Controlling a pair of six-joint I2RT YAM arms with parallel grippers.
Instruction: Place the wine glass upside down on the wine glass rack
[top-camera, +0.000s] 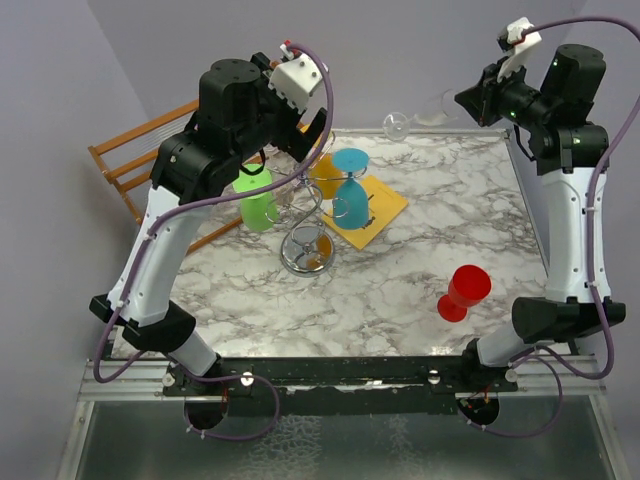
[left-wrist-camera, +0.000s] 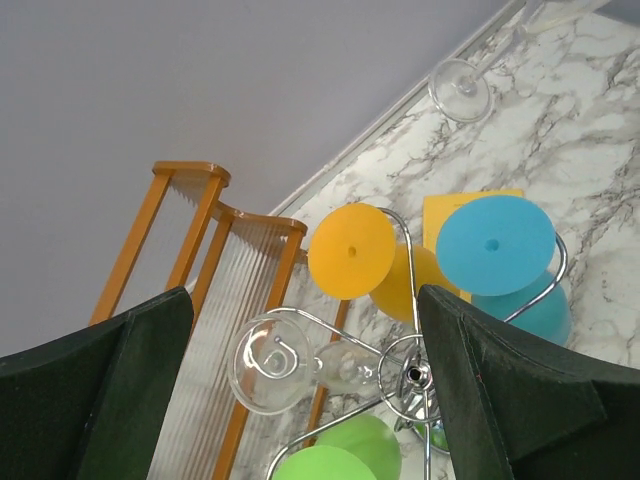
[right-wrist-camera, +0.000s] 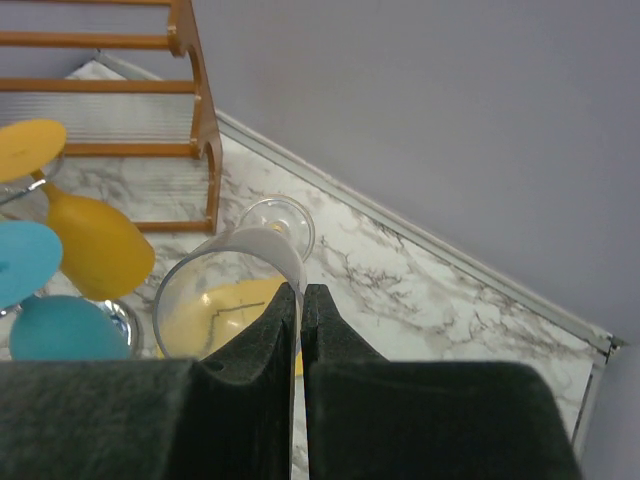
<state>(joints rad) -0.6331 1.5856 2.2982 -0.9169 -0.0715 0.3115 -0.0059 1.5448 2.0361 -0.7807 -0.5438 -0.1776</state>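
The chrome wine glass rack (top-camera: 308, 228) stands mid-table with green (top-camera: 257, 199), yellow (top-camera: 327, 172) and blue (top-camera: 350, 190) glasses hanging upside down on it. In the left wrist view a clear wine glass (left-wrist-camera: 275, 362) also hangs upside down on a rack arm (left-wrist-camera: 413, 373). My left gripper (left-wrist-camera: 305, 300) is open and empty above it, one finger on each side. My right gripper (right-wrist-camera: 301, 292) is shut on the rim of a second clear wine glass (right-wrist-camera: 215, 300), held on its side above the far right of the table (top-camera: 425, 110). A red wine glass (top-camera: 463, 292) stands upright near the right front.
A slatted orange-brown wooden rack (top-camera: 140, 160) stands at the table's far left edge. A yellow mat (top-camera: 385, 205) lies under the blue glass, right of the chrome rack. The purple wall runs close behind the table's far edge (right-wrist-camera: 480, 270).
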